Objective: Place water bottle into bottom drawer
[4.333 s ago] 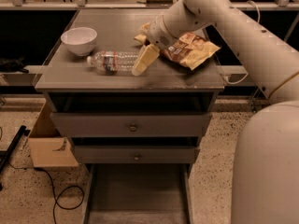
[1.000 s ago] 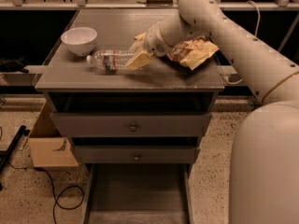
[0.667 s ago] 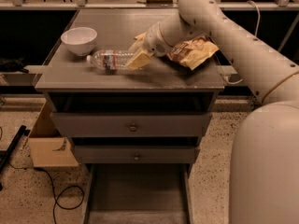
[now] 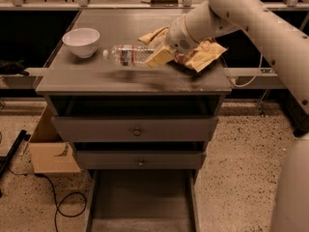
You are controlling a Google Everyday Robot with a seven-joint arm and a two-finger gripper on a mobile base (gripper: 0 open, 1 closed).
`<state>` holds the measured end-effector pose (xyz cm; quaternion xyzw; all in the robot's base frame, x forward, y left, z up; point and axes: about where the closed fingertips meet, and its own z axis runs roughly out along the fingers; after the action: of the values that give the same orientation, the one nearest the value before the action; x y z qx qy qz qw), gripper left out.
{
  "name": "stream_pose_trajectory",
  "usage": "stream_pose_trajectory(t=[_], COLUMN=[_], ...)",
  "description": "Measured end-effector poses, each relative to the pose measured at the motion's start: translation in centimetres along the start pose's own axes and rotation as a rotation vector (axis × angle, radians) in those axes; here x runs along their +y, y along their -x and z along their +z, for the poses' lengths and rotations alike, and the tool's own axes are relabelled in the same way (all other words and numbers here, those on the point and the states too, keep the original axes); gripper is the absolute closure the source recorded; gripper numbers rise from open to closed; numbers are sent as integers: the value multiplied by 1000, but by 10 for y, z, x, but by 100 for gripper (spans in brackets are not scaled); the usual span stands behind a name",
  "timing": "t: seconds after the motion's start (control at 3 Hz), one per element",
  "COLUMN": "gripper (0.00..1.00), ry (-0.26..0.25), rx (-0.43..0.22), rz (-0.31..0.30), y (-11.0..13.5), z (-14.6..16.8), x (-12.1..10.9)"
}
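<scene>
The water bottle (image 4: pixel 126 54) lies sideways just above the cabinet top (image 4: pixel 96 76), white cap pointing left toward the bowl, with a shadow under it. My gripper (image 4: pixel 147 49) comes in from the right and is shut on the bottle's base end, one yellowish finger (image 4: pixel 159 57) in front and the other behind it. The bottom drawer (image 4: pixel 141 197) is pulled open at the foot of the cabinet, its flat grey floor bare.
A white bowl (image 4: pixel 81 41) stands at the top's left. A crumpled snack bag (image 4: pixel 205 53) lies under my wrist at the right. The two upper knobbed drawers (image 4: pixel 137 129) are nearly closed. A cardboard box (image 4: pixel 50 151) and cable (image 4: pixel 55 202) are on the floor at left.
The gripper has closed in on the bottle's base, and the bottle has shifted slightly up and to the right off the top.
</scene>
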<state>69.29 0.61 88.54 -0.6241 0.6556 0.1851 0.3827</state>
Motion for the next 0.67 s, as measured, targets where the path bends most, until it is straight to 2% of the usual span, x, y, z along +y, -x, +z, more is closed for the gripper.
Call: stream_pose_trajectory(t=[0.33,0.67], gripper=[100,100], ry=[-79,-135], rx=[4,23], rz=[15,50], y=[-1,-24], z=[-71,-125], x=[23,65])
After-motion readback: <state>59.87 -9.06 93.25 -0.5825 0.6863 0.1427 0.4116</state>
